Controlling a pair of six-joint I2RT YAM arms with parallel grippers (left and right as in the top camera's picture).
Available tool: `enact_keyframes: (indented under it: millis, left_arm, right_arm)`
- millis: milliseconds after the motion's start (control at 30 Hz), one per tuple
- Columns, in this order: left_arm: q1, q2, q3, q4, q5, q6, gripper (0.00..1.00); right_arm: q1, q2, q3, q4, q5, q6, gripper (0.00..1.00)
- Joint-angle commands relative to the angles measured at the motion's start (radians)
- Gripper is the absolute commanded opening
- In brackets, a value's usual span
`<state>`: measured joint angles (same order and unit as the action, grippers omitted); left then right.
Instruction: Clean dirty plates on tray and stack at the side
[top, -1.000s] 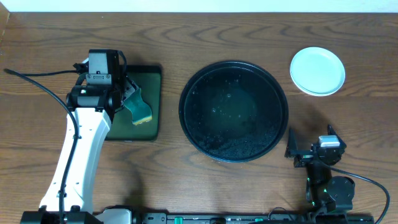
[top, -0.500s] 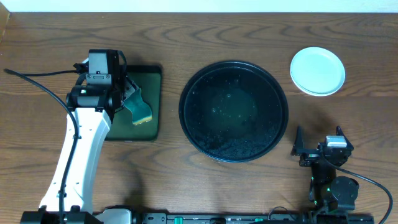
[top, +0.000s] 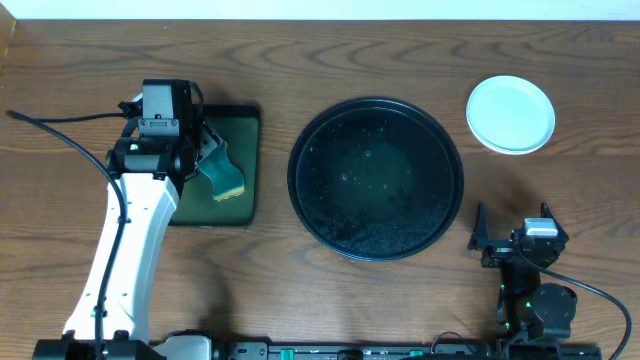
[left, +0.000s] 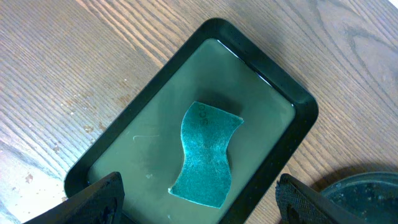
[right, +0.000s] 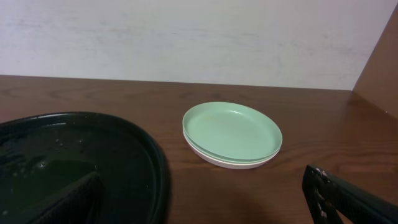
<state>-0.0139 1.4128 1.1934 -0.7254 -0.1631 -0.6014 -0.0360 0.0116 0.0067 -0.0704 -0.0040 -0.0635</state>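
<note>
Judging the job finished, we see the plates (top: 510, 114) stacked at the table's (top: 300, 55) far right corner, off the wet tray (top: 330, 215). Our left gripper (left: 200, 198) hovers over the sponge (left: 205, 155) in the small green tray (left: 305, 102) near the left edge, jaws wide, empty; our right gripper (right: 208, 202) hovers by the near right corner, jaws spread, empty.
</note>
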Motion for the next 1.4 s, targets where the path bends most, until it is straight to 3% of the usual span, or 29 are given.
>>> enact_keyframes:
  millis: [0, 467, 500, 667, 900, 1133, 1267, 1367]
  left_arm:
    - [0.004, 0.008, 0.021, 0.0, -0.009, 0.006, 0.79]
    - [0.004, 0.002, 0.021, -0.02, -0.009, 0.006, 0.79]
    - [0.004, 0.0, 0.021, -0.031, -0.009, 0.006, 0.94]
    - [0.004, -0.046, 0.021, -0.143, -0.011, 0.008, 0.97]
    - [0.005, -0.285, -0.064, -0.216, -0.05, 0.277, 0.98]
    - [0.004, -0.57, -0.232, -0.222, -0.082, 0.339, 0.98]
    - [0.004, -0.764, -0.397, -0.105, -0.081, 0.348, 0.98]
    - [0.004, -0.901, -0.537, 0.041, -0.08, 0.455, 0.98]
  right_arm:
    - [-0.005, -0.007, -0.002, -0.005, -0.005, -0.016, 0.99]
    - [-0.005, -0.007, -0.002, -0.005, -0.005, -0.016, 0.99]
    - [-0.005, -0.007, -0.002, -0.005, -0.005, -0.016, 0.99]
    - [-0.005, -0.007, -0.002, -0.005, -0.005, -0.016, 0.99]
    - [-0.005, -0.007, -0.002, -0.005, -0.005, -0.016, 1.0]
    - [-0.005, -0.007, -0.002, -0.005, -0.005, -0.016, 0.99]
    - [-0.005, -0.007, -0.002, -0.005, -0.005, -0.016, 0.99]
    - [-0.005, -0.007, -0.002, -0.005, -0.005, -0.016, 0.99]
